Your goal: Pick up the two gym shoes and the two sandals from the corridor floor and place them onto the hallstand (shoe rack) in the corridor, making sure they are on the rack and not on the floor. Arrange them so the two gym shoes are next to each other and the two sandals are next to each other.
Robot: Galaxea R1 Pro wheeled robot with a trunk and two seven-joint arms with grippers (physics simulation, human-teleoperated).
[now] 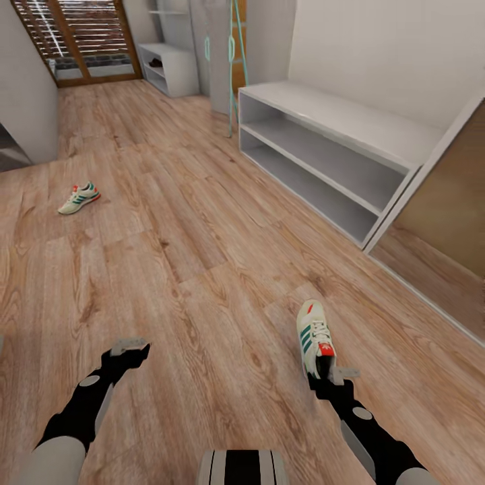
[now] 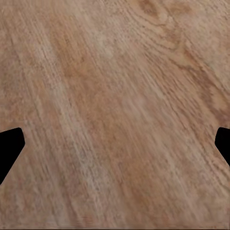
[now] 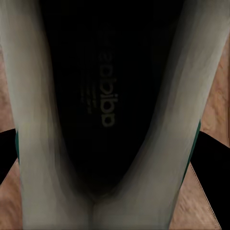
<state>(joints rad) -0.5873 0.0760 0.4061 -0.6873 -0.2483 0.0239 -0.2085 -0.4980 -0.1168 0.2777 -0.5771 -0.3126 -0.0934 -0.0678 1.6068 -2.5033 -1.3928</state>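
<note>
A: Where are the shoes?

B: One sneaker (image 1: 314, 337) sits in the right gripper (image 1: 329, 374), clamped at the heel, apparently lifted off the wooden floor (image 1: 202, 269), out in front of the grey shoe rack (image 1: 337, 145). The other sneaker (image 1: 79, 197) lies on the floor, well apart from the rack.

A: And the left gripper (image 1: 129, 350)?

B: Fingers spread apart, holding nothing, over bare floor.
</note>
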